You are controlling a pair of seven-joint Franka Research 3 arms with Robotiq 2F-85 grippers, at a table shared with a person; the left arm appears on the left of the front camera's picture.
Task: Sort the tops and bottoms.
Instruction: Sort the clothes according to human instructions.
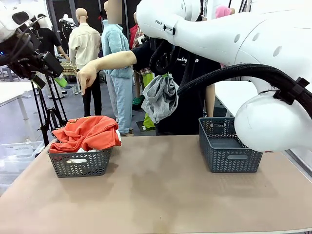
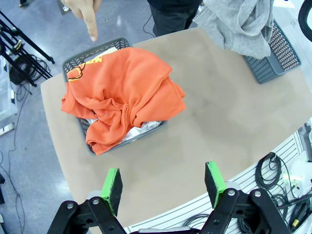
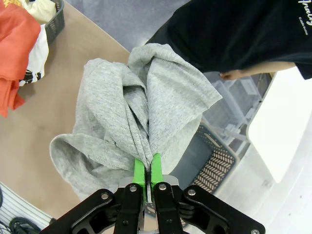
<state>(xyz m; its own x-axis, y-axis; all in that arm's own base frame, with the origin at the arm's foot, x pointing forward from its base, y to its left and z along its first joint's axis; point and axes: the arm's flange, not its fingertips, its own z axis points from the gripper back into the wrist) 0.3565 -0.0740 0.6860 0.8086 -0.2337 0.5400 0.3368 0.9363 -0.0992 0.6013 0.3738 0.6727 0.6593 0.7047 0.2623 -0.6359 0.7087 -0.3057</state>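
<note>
A light grey garment [image 1: 160, 100] hangs bunched in the air over the table's far edge, between the two baskets. My right gripper [image 3: 147, 168] is shut on a fold of this grey garment [image 3: 141, 112]. An orange-red garment [image 1: 87, 132] is heaped on the left basket [image 1: 80, 165], with a white garment [image 2: 144, 130] showing under it. A pale yellow garment [image 3: 41, 9] lies in the same basket. My left gripper [image 2: 163, 180] is open and holds nothing, high up at the left, with the orange-red garment [image 2: 124, 92] ahead of it.
A second dark grey basket [image 1: 229, 156] stands at the right, partly behind my right arm. The person stands at the far side in a black T-shirt, one hand [image 1: 87, 78] pointing a finger down above the left basket. Bare tabletop [image 1: 161, 190] lies between the baskets.
</note>
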